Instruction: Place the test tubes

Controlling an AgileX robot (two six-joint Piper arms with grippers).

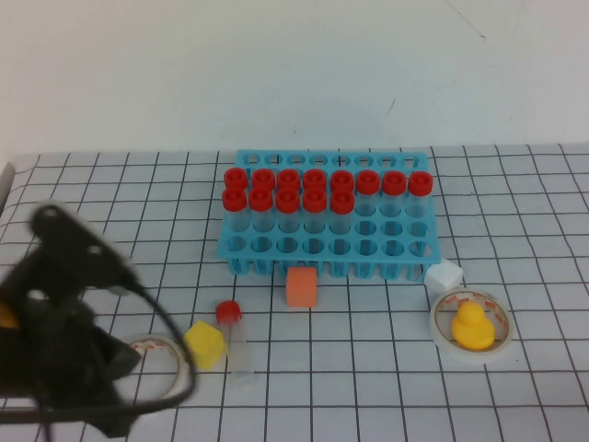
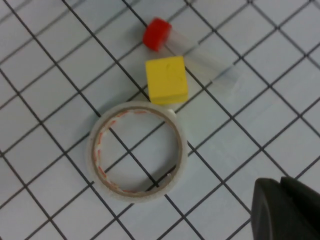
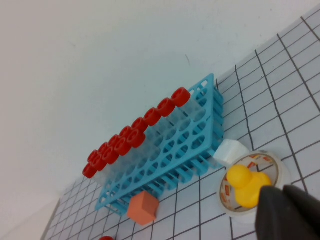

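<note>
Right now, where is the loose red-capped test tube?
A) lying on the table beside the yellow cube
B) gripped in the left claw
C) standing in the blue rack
A: the tube lies flat by the yellow cube; the left claw, shut, hovers near it, the right claw, shut, by the duck.

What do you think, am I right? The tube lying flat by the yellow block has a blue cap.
Not quite. The high view shows the tube lying flat by the yellow block has a red cap; blue is the rack. The left gripper hovers shut near the tape ring; the right gripper, shut, hangs near the duck.
</note>
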